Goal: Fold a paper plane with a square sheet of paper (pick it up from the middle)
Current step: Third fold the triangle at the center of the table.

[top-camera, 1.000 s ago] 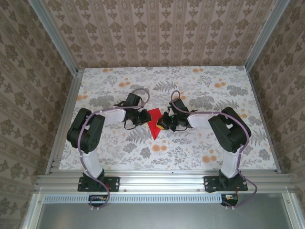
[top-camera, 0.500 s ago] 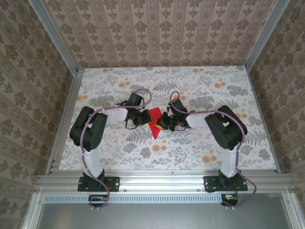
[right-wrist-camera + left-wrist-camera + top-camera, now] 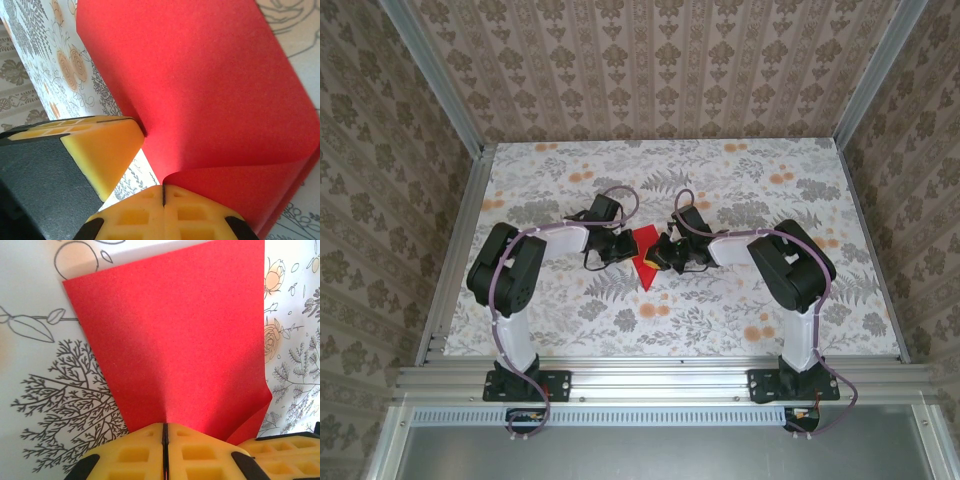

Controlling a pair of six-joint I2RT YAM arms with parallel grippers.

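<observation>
A: Position of the red sheet of paper [image 3: 644, 268]?

B: Mid-table, between the two arms, over the floral table [image 3: 720, 310]. Top view: one point of the sheet faces the near edge.

A: Left gripper [image 3: 626, 248]?

B: Clamped on the sheet. Left wrist view: the yellow pads [image 3: 135, 455] of the left gripper [image 3: 164, 432] meet at a thin seam with the red paper [image 3: 175, 340] coming out of it. The sheet spreads away from the pads, and its right edge is bent under.

A: Right gripper [image 3: 661, 252]?

B: Also pinching the sheet. Right wrist view: the right gripper [image 3: 163, 192] has its pads pressed together on the paper [image 3: 200, 85], which curls over in a rounded bend at the right. The left gripper's pad [image 3: 102, 147] sits just beside it.

A: Flat on the table?

B: Cannot tell.
</observation>
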